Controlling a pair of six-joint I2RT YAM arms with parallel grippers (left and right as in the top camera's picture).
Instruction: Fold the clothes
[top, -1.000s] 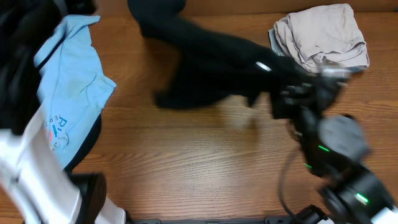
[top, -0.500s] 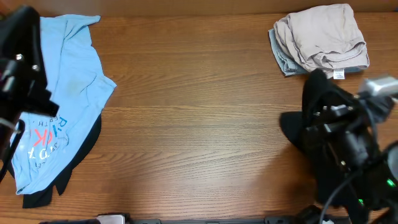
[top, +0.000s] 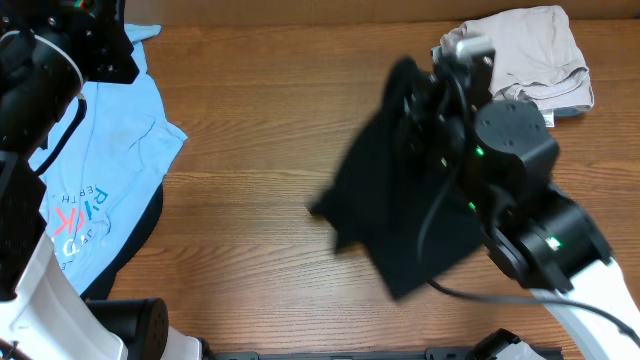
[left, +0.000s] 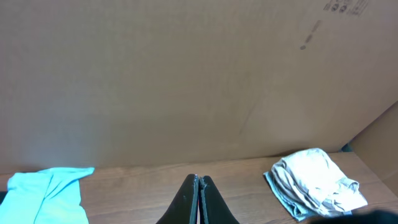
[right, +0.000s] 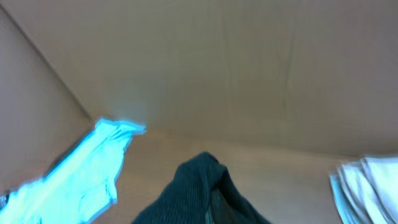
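The black garment (top: 395, 215) hangs from my right gripper (top: 420, 100) above the middle-right of the table; its lower edge spreads toward the front. In the right wrist view the black ribbed cloth (right: 199, 186) wraps over the shut fingers. My left gripper (left: 199, 180) is shut and empty, raised at the far left, its arm (top: 60, 60) over the light-blue printed tee (top: 100, 170). The tee also shows in the left wrist view (left: 50, 190) and the right wrist view (right: 87, 168).
A folded beige and grey pile (top: 520, 60) lies at the back right, also in the left wrist view (left: 314, 183). A dark piece (top: 125, 255) lies under the blue tee's front edge. A cardboard wall (left: 186, 74) stands behind the table.
My right arm has moved a little left and toward the back, carrying the black garment with it. The left arm has stayed near the back left corner.
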